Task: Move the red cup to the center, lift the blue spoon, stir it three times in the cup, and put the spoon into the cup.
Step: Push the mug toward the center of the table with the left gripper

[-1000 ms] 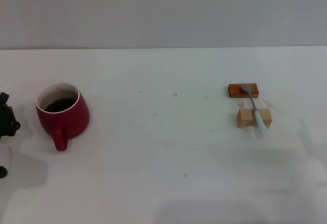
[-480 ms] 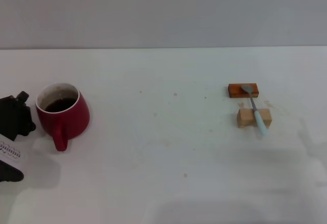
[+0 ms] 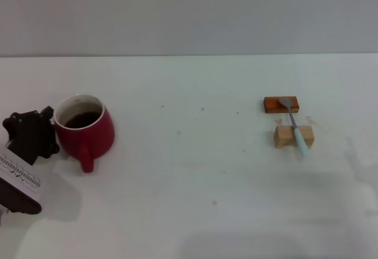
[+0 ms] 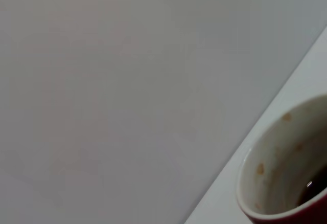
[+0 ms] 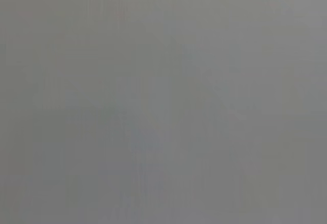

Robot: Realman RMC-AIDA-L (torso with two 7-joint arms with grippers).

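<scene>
The red cup (image 3: 88, 133) stands at the table's left, handle toward the front, with dark liquid inside. My left gripper (image 3: 32, 136), black, is pressed against the cup's left side at table level. In the left wrist view the cup's white inside and white rim (image 4: 286, 183) fill the near corner. Far to the right, the blue spoon (image 3: 296, 128) lies across two small blocks, its grey bowl on the far one and its pale blue handle over the near one. My right gripper is out of view.
An orange-brown block (image 3: 273, 104) and a tan wooden block (image 3: 284, 136) carry the spoon at the right. The white table (image 3: 189, 170) stretches bare between cup and blocks. A grey wall rises behind the table's far edge.
My left gripper has come in from the left edge to the cup's side, and the cup has slid a little to the right with it. The spoon and blocks have not moved.
</scene>
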